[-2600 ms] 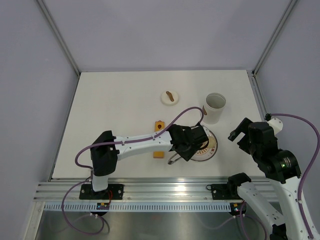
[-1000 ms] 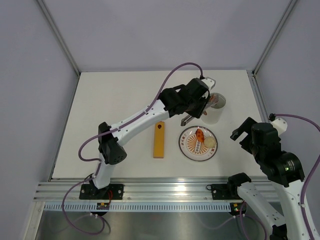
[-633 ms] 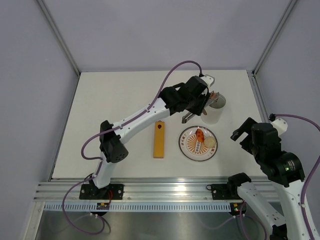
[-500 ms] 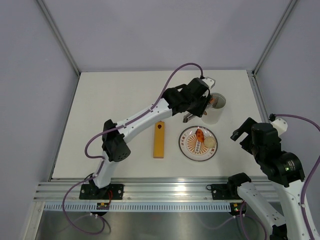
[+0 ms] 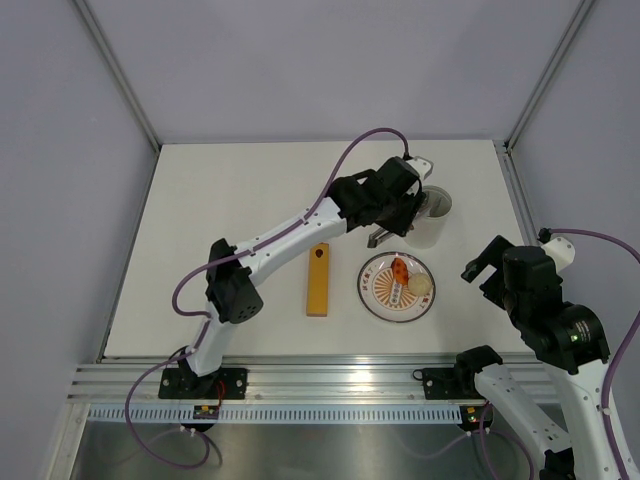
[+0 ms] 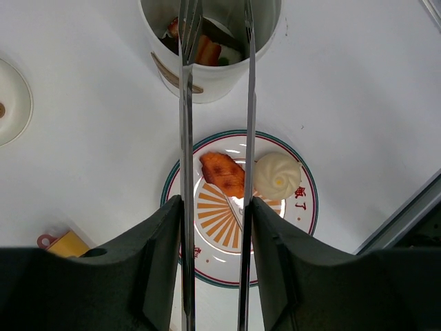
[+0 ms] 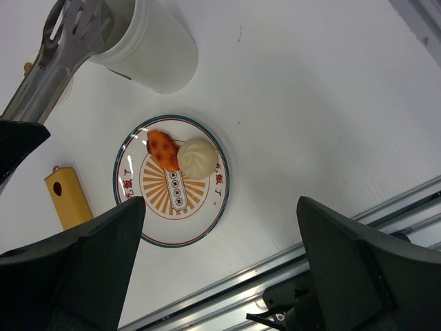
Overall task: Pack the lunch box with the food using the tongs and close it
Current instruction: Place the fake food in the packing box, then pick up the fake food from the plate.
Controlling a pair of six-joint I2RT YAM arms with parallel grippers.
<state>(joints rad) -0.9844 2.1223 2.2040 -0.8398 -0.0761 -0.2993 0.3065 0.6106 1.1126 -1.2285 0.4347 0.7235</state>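
The lunch box is a tall white tub standing behind the plate, with orange food pieces inside. My left gripper is shut on the tongs, both thin arms pressed between its fingers. The tongs' tips are spread apart over the tub's mouth and hold nothing. On the patterned plate lie an orange-red piece and a pale beige ball. My right gripper hangs open at the right, off the plate's near right side.
A long flat orange bar lies left of the plate. A round white lid rests on the table left of the tub. The metal rail runs along the near edge.
The left arm swung the tongs from the plate up to the tub. The tongs have spread wider there, and the orange piece seen at their tips no longer shows between them.
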